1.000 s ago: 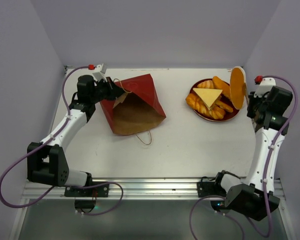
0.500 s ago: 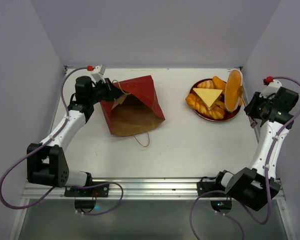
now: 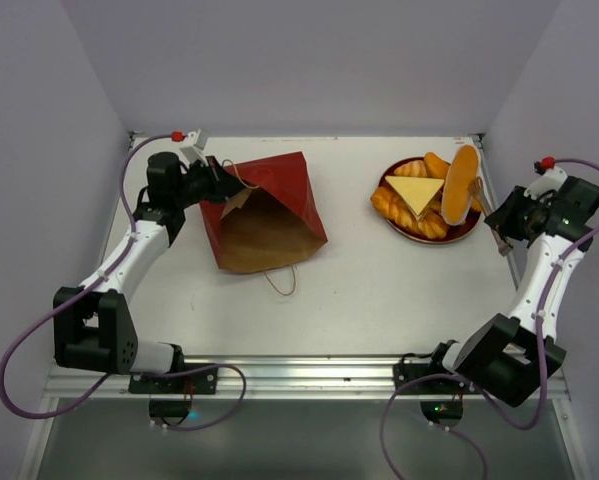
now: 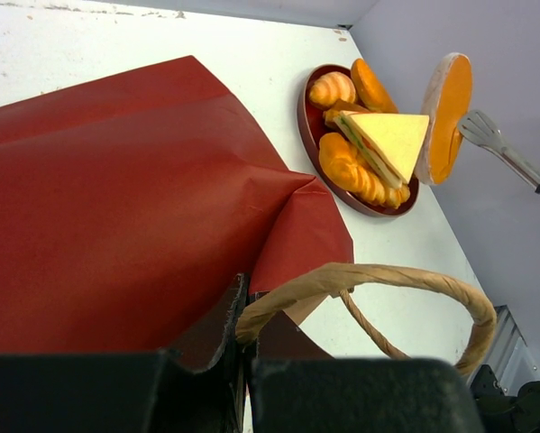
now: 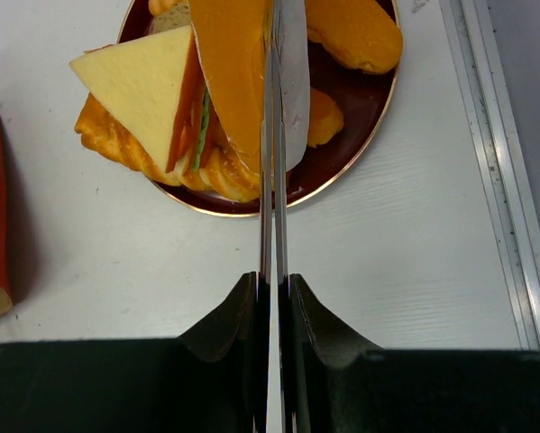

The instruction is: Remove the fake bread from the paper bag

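Upper left of the top view: clenched with the left pincer (image 3: 211,180) on the rim of the paper bag (image 3: 269,205), lying mouth-open on the surface (image 3: 379,290). Upper right: heaped on a dark-red plate (image 3: 461,229), the fake bread (image 3: 419,195). Grasped in the right pincer (image 3: 501,225), metal tongs (image 4: 486,133), gripping an upright oval loaf (image 3: 461,185).

White-and-black left arm (image 3: 139,245) and right arm (image 3: 539,290), each trailing a purple cable (image 3: 127,182)

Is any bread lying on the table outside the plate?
No, the top view shows the pastries piled on the plate and the oval loaf standing on edge at its right rim.
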`<state>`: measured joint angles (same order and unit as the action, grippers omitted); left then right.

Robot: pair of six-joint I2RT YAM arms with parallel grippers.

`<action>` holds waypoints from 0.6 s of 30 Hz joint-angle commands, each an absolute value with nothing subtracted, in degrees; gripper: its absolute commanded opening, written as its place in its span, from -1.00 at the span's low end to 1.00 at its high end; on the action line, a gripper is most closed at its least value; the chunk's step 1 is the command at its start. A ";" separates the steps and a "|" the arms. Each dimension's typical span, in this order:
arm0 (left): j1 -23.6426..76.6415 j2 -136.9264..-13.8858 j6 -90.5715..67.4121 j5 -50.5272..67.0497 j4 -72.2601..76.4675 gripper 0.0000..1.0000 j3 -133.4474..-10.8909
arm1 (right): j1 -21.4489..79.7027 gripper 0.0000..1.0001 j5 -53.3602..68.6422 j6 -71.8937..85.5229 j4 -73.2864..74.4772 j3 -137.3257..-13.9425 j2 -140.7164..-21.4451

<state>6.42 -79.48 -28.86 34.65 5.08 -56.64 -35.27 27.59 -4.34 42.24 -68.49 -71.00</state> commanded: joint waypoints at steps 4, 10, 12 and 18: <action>5.54 -77.87 -29.00 36.56 7.03 -1.00 -56.51 | -35.86 -1.00 31.90 -1.94 40.87 -69.87 -71.98; 5.54 -77.96 -29.00 36.56 7.03 -1.00 -56.43 | -36.21 -1.00 31.73 -1.06 41.40 -70.05 -72.60; 5.54 -77.96 -29.00 36.56 7.03 -1.00 -56.43 | -36.30 -1.00 31.56 -0.79 41.40 -70.05 -72.95; 5.45 -77.96 -29.00 36.48 7.12 -1.00 -56.43 | -36.30 -1.00 30.06 -0.97 41.57 -70.84 -74.97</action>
<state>6.00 -79.48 -28.86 35.38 5.10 -56.62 -36.05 29.50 -1.85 42.63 -68.51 -73.95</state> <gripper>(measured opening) 0.016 0.186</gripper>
